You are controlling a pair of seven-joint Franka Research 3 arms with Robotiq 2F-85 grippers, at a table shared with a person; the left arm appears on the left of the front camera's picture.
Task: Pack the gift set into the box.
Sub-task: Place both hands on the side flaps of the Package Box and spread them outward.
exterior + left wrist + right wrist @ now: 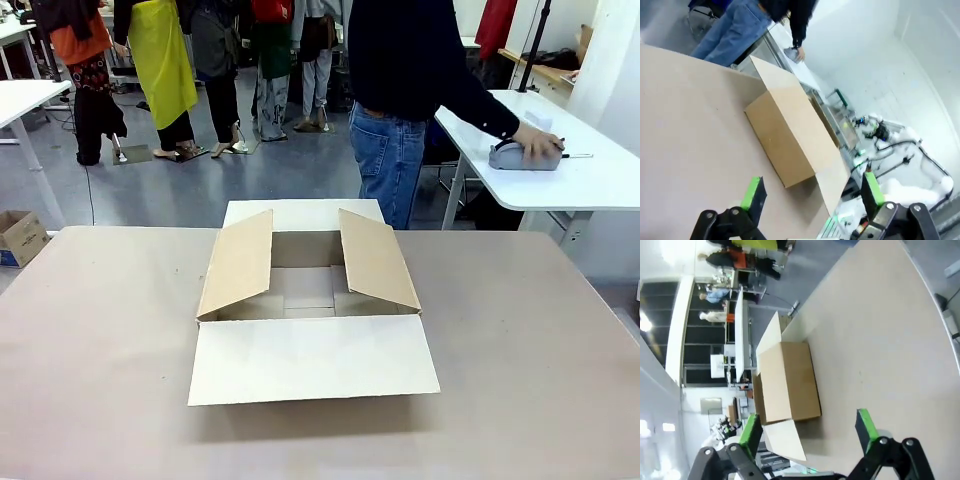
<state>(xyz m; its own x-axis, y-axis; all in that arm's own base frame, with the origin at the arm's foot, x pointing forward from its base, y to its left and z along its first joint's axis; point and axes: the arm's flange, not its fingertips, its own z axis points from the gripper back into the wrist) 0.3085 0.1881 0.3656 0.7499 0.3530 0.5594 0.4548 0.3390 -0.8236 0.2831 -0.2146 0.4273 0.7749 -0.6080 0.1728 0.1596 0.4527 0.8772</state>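
1. Front view: the box (310, 360) sits mid-worktop (100, 350), flaps spread for loading, its inside looking bare; the person's hand (537, 143) rests on a grey item (515, 157) on the far white worktop (600, 185).
2. Left wrist view: my left pincer (811, 187) gapes wide, empty, short of the box.
3. Right wrist view: my right pincer (807, 422) gapes wide, gripping nothing.

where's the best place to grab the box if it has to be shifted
Probably the raised left side flap of the box, pinched at its free edge from above: it is a thin sheet standing clear of the table, while the near flap lies spread flat.
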